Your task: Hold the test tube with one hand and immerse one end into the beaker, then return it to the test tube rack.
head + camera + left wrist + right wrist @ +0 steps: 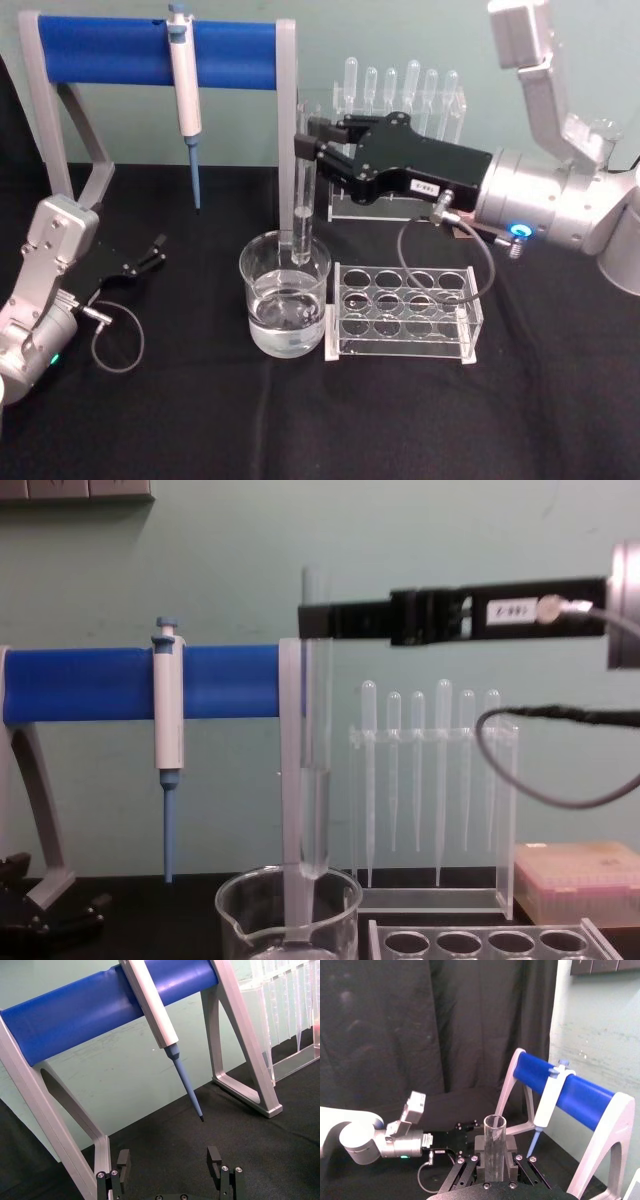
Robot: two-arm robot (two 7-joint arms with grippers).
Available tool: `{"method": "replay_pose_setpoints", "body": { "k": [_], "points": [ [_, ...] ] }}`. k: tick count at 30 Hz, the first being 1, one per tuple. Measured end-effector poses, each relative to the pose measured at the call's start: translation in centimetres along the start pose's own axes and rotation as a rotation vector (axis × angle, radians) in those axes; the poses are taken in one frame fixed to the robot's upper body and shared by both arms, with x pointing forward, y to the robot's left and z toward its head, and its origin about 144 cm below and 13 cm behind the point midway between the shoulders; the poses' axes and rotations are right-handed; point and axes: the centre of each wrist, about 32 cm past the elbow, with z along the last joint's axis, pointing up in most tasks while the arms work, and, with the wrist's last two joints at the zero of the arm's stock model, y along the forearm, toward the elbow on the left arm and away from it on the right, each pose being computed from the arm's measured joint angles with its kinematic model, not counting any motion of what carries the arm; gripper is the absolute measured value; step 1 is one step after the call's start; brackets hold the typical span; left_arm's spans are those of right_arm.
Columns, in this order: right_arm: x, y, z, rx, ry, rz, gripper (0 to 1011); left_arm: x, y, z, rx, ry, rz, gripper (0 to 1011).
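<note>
Chest view: test tube (315,730) hangs from right gripper (314,621) above beaker (341,906).

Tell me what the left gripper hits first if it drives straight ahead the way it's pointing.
Most likely the pipette's blue tip, hanging from the blue-barred stand in line with the open left gripper. Depth is unclear; it might pass beneath and reach the green wall.
</note>
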Motion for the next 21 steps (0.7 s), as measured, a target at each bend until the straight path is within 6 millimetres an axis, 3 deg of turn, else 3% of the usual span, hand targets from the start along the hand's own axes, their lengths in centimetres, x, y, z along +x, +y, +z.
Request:
{"method": "replay_pose_setpoints", "body": {
  "k": [21],
  "points": [
    [-0.4,1.7,-5.2,-0.010,-0.003,-0.014,244,0.0,0.0,0.0,0.000,0.000,0.000,1000]
  ]
}}
